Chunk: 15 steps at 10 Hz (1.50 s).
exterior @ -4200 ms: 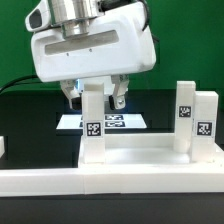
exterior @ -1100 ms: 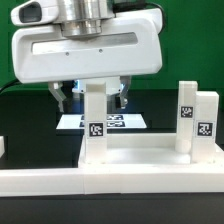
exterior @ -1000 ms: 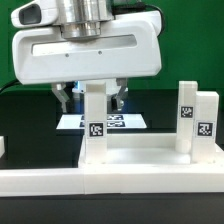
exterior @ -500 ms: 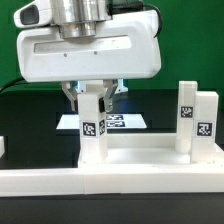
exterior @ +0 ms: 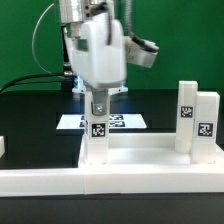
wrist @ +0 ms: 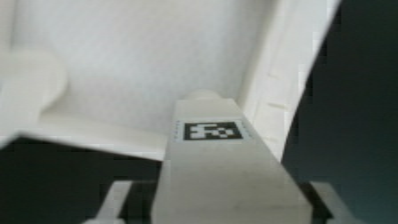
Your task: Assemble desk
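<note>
The desk panel lies flat with its rim up. A short white leg with a black-and-white tag stands upright in its corner socket at the exterior view's left. My gripper comes down from above and is shut on the top of that leg, with the hand seen side-on. In the wrist view the leg runs between my fingers, and the panel lies beyond it. Two more tagged legs stand at the panel's right end.
The marker board lies on the black table behind the panel. A long white rail runs across the front. A small white part sits at the exterior view's left edge. A green wall stands behind.
My gripper closed its fingers on the top of the left leg, then the hand turned less than a quarter turn around the leg's axis. The panel and the right legs have not moved.
</note>
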Available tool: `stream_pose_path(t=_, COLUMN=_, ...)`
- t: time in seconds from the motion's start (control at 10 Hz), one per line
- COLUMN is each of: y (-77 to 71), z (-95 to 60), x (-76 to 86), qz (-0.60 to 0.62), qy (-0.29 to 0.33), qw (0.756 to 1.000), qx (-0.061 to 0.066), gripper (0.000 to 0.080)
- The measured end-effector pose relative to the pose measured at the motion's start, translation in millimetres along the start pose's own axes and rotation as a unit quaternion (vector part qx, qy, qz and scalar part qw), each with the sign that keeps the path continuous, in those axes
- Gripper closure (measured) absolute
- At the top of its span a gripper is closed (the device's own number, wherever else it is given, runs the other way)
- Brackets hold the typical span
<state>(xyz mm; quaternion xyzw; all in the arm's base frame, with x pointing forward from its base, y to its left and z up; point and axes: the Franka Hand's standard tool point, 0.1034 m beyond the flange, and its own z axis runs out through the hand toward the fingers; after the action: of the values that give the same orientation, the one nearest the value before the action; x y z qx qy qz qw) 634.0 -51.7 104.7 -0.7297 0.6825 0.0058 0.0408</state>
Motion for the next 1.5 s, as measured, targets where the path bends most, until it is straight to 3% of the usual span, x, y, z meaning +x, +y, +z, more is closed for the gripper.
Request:
stream_pose_path(t=0.2, y=-0.4, z=0.2, x=2.7, qz=0.15, qy=-0.013, qw=0.989, qx=0.009, gripper=0.0511)
stream_pose_path(t=0.9, y=1.6, z=0.0, x=2.2, qz=0.192, qy=-0.004, qw=0.981, qx=0.003, gripper=0.0505)
stream_pose_path(t=1.0, y=1.6, z=0.3, x=2.0, qz=0.192, qy=-0.004, qw=0.981, qx=0.003, gripper=0.0421)
stream_pose_path(t=1.1, y=0.9, z=-0.8, x=1.6, qz=0.19, qy=-0.005, qw=0.982, qx=0.004, gripper=0.0285)
stream_pose_path(t=1.2, y=-3.4, z=-11.6, x=-1.3, qz=0.179, qy=-0.008, qw=0.984, qx=0.012, gripper=0.0285)
stream_pose_path(t=1.3, y=-9.5, z=-29.8, x=-4.1, qz=0.175, qy=-0.015, qw=0.984, qx=0.025, gripper=0.0179)
stream_pose_path(t=1.5, y=-19.5, z=-70.5, x=-8.9, qz=0.176, qy=-0.033, qw=0.983, qx=0.052, gripper=0.0151)
